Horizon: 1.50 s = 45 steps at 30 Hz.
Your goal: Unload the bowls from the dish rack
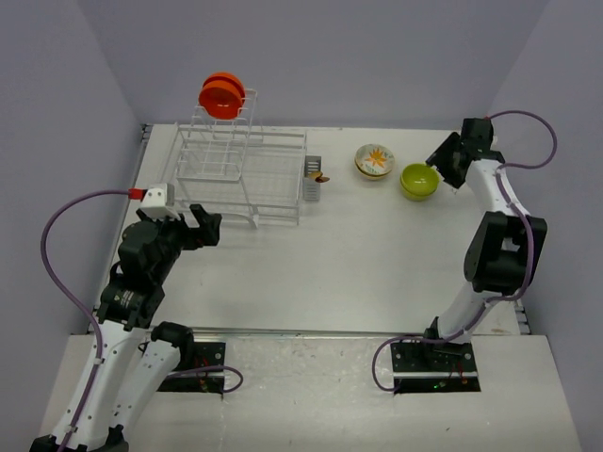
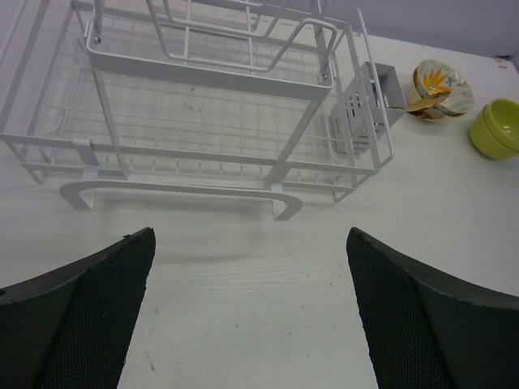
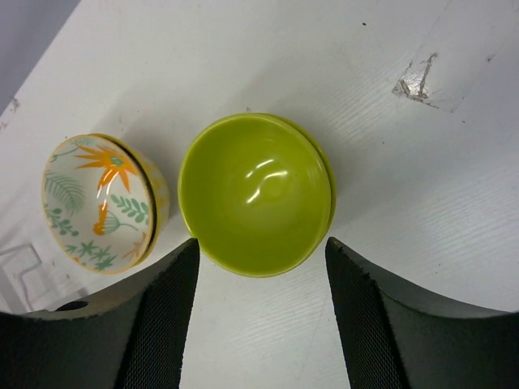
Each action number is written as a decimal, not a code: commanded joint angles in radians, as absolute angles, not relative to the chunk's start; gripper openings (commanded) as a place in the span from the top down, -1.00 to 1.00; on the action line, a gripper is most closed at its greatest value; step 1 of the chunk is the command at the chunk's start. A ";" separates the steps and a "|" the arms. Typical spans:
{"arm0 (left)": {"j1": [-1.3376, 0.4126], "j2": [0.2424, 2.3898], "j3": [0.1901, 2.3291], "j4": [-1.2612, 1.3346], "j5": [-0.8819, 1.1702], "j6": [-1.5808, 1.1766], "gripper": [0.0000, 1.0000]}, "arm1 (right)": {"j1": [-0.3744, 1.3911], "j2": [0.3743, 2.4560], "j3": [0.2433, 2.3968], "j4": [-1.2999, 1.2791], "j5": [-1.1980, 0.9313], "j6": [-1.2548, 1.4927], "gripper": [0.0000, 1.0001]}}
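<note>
Here, left fingers (image 2: 81, 312) wide apart, empty, near dish rack (image 2: 178, 190); right fingers (image 3: 162, 324) likewise above lime-green bowls (image 3: 259, 194).

No writing, label, brand or number can be read in any view. The cream bowl (image 3: 97, 203) carries only a painted pattern of orange flowers and green leaves, no letters. The white-and-red block (image 1: 155, 195) seen from above is too small to tell whether anything is printed on it.
</note>
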<state>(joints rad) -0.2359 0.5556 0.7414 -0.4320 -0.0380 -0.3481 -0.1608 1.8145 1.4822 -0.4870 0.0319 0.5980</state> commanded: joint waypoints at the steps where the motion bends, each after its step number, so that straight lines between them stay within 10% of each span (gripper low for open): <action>1: -0.227 0.554 0.742 -0.379 -0.069 -0.365 -1.00 | -0.156 1.732 1.464 -0.483 0.023 0.612 -0.29; 6: -0.227 0.653 0.791 -0.358 0.043 -0.532 -1.00 | -0.117 1.424 1.251 -0.385 -0.040 0.623 -0.29; 14: -0.227 0.848 1.043 -0.221 -0.060 -0.794 -1.00 | -0.101 0.799 0.746 -0.183 -0.261 0.631 -0.93; 35: -0.201 1.635 1.704 -0.198 -0.370 -1.259 -0.99 | -0.114 0.939 0.761 -0.172 -0.430 0.614 -0.95; 45: -0.164 1.766 1.759 -0.130 -0.367 -1.281 -0.58 | -0.114 0.937 0.762 -0.164 -0.439 0.615 -0.95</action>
